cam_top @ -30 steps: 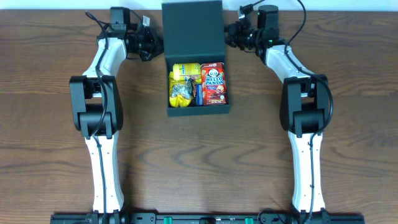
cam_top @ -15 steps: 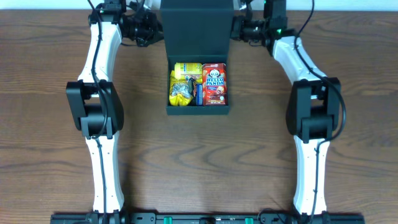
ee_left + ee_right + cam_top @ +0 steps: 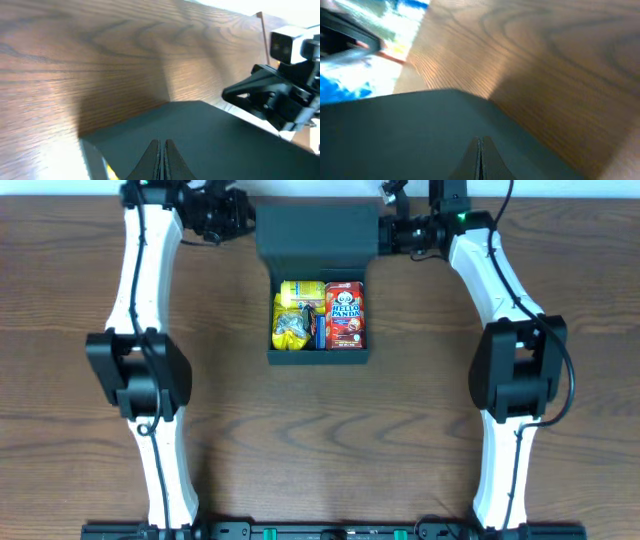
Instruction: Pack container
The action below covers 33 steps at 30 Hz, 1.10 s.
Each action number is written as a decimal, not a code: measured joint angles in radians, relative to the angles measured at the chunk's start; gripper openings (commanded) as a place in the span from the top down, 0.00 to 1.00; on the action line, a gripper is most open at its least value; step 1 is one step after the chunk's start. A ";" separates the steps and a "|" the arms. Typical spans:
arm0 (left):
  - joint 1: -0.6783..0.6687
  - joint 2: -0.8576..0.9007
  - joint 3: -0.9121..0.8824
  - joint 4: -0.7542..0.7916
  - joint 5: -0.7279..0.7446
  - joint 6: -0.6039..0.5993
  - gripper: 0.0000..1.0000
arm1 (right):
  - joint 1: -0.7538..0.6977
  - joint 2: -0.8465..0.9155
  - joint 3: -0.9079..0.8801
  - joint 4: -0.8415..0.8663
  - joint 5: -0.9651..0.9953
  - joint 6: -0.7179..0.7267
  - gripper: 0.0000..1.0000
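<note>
Container lid point(image 3: 317, 238) higher (R gripper point(image 3: 478, 149) blurred)

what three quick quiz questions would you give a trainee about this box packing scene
1. True or false: the container is empty.
2. The red Hello Panda packet lies nearer which arm? A) left B) right
3. Which part of the container do the left gripper and right gripper push?

Key: 1) False, it holds snack packets. 2) B. 3) The raised lid, near one side each.
</note>
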<state>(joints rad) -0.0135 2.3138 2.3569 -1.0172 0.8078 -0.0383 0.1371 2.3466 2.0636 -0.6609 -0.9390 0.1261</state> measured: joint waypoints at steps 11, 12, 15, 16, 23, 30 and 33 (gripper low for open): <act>0.000 -0.044 0.008 -0.127 -0.140 0.120 0.94 | 0.009 -0.026 0.000 -0.202 0.161 -0.149 0.99; 0.000 -0.044 0.008 -0.127 -0.144 0.122 0.94 | 0.008 -0.026 0.000 -0.201 0.173 -0.156 0.99; 0.000 -0.044 0.008 -0.128 -0.155 0.124 0.94 | 0.008 -0.026 0.000 -0.187 0.204 -0.165 0.99; 0.000 -0.044 0.008 -0.128 -0.158 0.121 0.94 | 0.008 -0.026 0.000 -0.183 0.213 -0.166 0.99; 0.000 -0.047 0.008 -0.142 -0.213 0.066 0.94 | -0.005 -0.027 0.000 -0.123 0.305 -0.169 0.99; 0.000 -0.098 0.008 -0.243 -0.235 0.034 0.94 | -0.078 -0.072 0.000 -0.022 0.340 -0.172 0.99; 0.000 -0.153 0.008 -0.309 -0.261 0.030 0.94 | -0.119 -0.132 0.000 -0.036 0.348 -0.174 0.98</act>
<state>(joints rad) -0.0135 2.1609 2.3646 -1.3262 0.5465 -0.0082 0.0177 2.2150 2.0640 -0.6971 -0.5911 -0.0475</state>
